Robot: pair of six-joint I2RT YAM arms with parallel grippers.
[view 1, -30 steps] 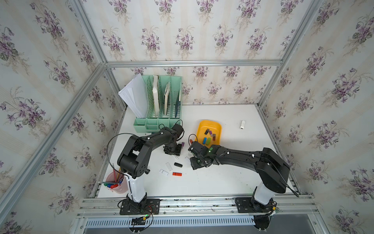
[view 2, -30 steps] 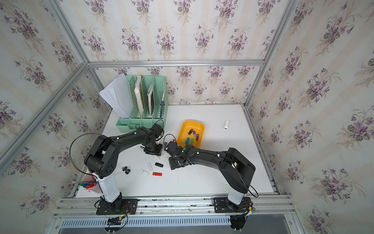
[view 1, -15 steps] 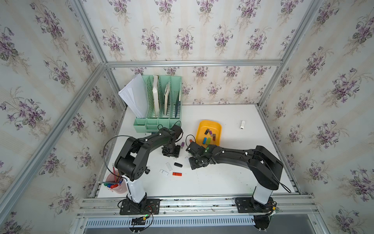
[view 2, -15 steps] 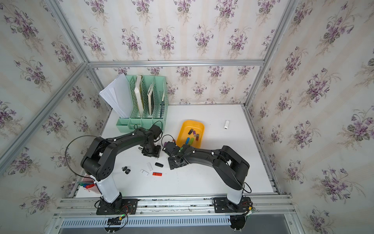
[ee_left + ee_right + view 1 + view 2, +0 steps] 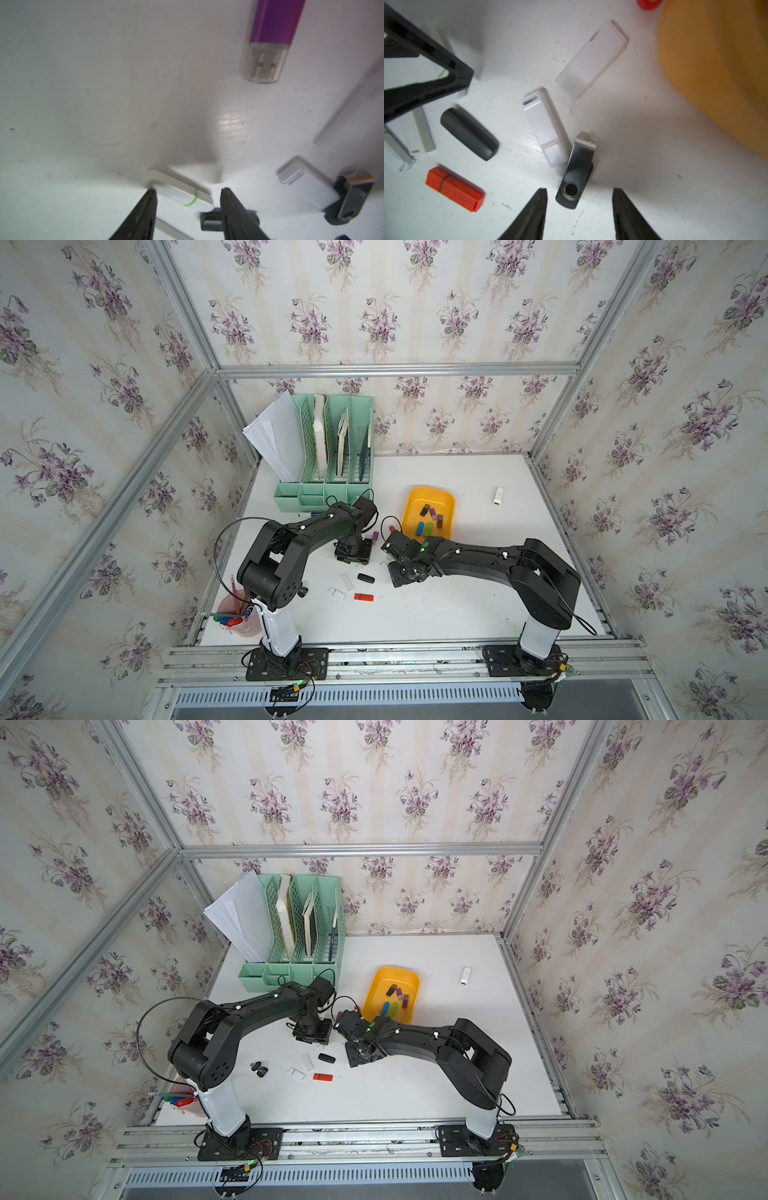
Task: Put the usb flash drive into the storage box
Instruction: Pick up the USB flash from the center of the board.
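Note:
The yellow storage box (image 5: 430,497) (image 5: 392,975) stands mid-table with several flash drives inside. Loose flash drives lie in front of it, among them a black one (image 5: 365,578), a red one (image 5: 363,596) and a purple one (image 5: 375,536). My left gripper (image 5: 353,553) (image 5: 188,190) is open low over the table, its fingers either side of a white flash drive with a green ring (image 5: 182,195). One fingertip touches the drive's end and the other is apart. My right gripper (image 5: 401,572) (image 5: 579,193) is open, with a metal swivel flash drive (image 5: 577,168) lying just ahead between its fingertips.
A mint-green file organizer (image 5: 328,452) with papers stands at the back left. A pink pen cup (image 5: 239,612) sits at the front left edge. One white flash drive (image 5: 497,495) lies alone at the right. Two more white drives (image 5: 546,126) (image 5: 593,58) lie beside the swivel drive.
My left gripper has shifted a little toward the table's front. My right gripper has edged slightly left, and its jaws stand a touch narrower.

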